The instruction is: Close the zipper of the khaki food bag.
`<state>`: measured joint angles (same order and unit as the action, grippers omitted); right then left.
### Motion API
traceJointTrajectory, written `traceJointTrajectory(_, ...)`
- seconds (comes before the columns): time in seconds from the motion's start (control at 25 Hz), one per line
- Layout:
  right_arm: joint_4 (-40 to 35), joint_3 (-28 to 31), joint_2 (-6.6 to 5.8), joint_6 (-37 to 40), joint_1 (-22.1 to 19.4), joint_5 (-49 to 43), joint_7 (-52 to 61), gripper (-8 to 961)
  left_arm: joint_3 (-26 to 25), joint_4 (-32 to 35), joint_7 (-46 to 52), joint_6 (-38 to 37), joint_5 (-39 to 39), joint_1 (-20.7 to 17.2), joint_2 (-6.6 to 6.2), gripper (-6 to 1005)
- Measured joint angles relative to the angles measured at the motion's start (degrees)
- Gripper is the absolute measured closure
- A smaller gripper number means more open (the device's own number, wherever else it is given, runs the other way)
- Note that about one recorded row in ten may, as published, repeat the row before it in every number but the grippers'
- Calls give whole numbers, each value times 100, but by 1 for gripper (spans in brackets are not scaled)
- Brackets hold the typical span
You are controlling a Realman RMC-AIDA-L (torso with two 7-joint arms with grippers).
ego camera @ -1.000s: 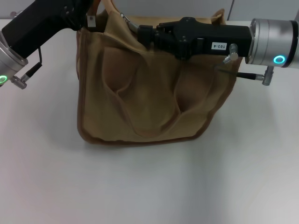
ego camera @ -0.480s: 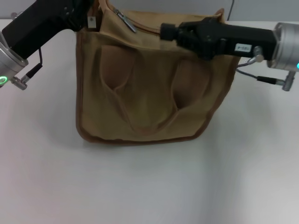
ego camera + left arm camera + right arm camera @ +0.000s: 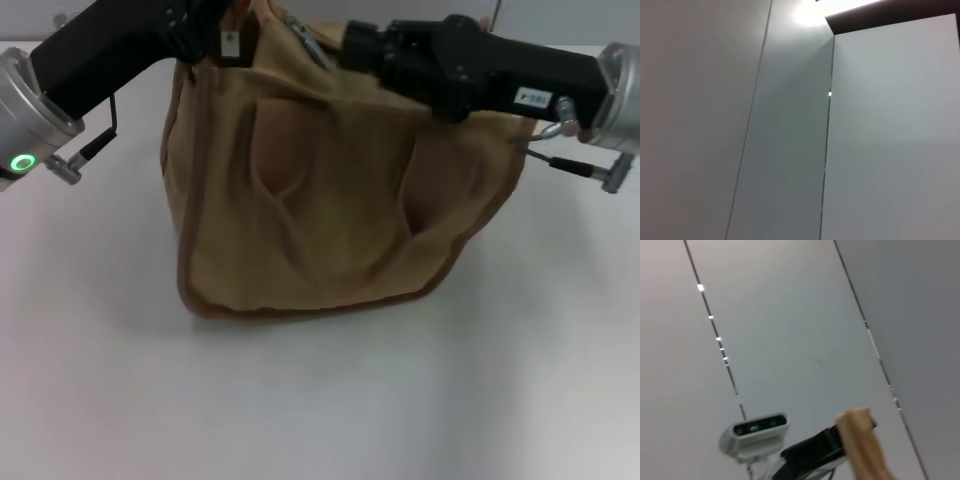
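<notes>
The khaki food bag stands upright on the white table, its front pocket facing me. My left gripper is at the bag's upper left corner, shut on the fabric, which is drawn up toward it. Along the top edge lies the zipper, with its silver pull tab just left of my right gripper. The right gripper reaches in over the bag's top from the right. A khaki handle shows in the right wrist view. The left wrist view shows only walls.
The white table spreads in front of and on both sides of the bag. A thin cable hangs from the right arm beside the bag's right edge. The right wrist view shows a grey camera unit.
The bag has shifted to the right and its top has risen, together with the left arm. The right gripper has drawn back to the right along the top. The pull tab now lies closer to it.
</notes>
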<state>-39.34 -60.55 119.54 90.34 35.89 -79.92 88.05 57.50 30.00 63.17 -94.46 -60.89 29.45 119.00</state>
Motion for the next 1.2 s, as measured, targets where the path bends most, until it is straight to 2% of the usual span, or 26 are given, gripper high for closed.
traceJointTrajectory(0.24,28,-254,3,-244,-10,69,26,842,10,27,62,17,0,90,10,878)
traceJointTrajectory(0.68,76,-200,-10,-194,-180,108,37,427,7,50,68,120,-7,195,1,876)
traceJointTrajectory(0.88,81,-205,-20,-207,-184,143,96,429,7,50,73,174,-20,247,1,875)
traceJointTrajectory(1.2,389,-246,-45,-339,37,114,308,427,77,73,75,231,-24,353,9,874)
